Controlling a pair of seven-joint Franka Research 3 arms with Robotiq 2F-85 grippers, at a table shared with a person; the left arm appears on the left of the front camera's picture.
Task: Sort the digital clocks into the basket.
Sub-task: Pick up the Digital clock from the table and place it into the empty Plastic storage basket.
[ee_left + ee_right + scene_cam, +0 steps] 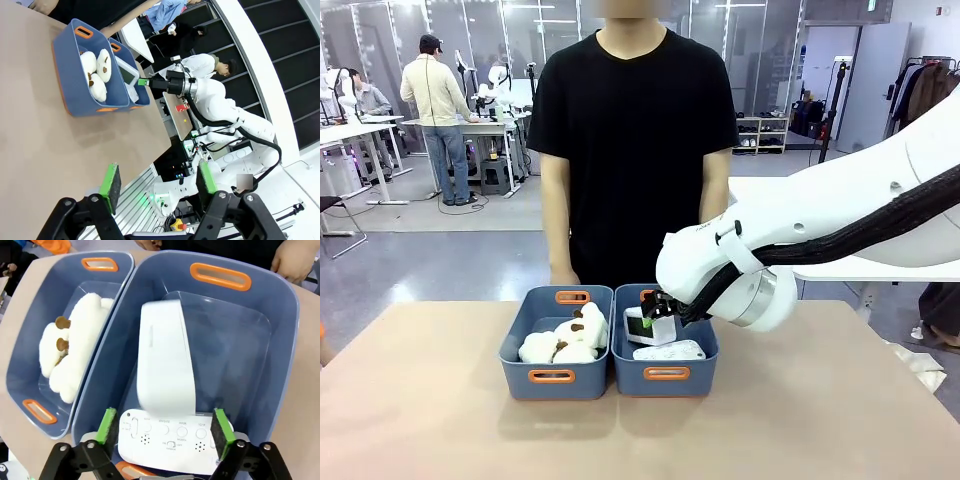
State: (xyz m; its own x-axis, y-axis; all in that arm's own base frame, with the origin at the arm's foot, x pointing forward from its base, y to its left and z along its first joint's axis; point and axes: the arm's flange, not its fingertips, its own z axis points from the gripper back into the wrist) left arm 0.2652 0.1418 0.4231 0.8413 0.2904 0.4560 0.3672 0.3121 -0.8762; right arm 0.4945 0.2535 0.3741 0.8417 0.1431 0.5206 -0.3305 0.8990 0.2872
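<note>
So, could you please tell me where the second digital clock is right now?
In the front view it stands tilted in the right-hand basket, leaning over the flat-lying clock, directly under the open right pincer; the upright clock appears between the pads in the right wrist view.

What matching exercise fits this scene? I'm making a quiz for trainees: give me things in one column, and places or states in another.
Things:
1. plush toys
2. digital clocks
3. right gripper
4. left gripper

Places or states:
A. open, above bare table, away from the tubs
B. in the left tub
C. open, over the right tub
D. in the right tub

Pairs: 1-B, 2-D, 3-C, 4-A
</note>
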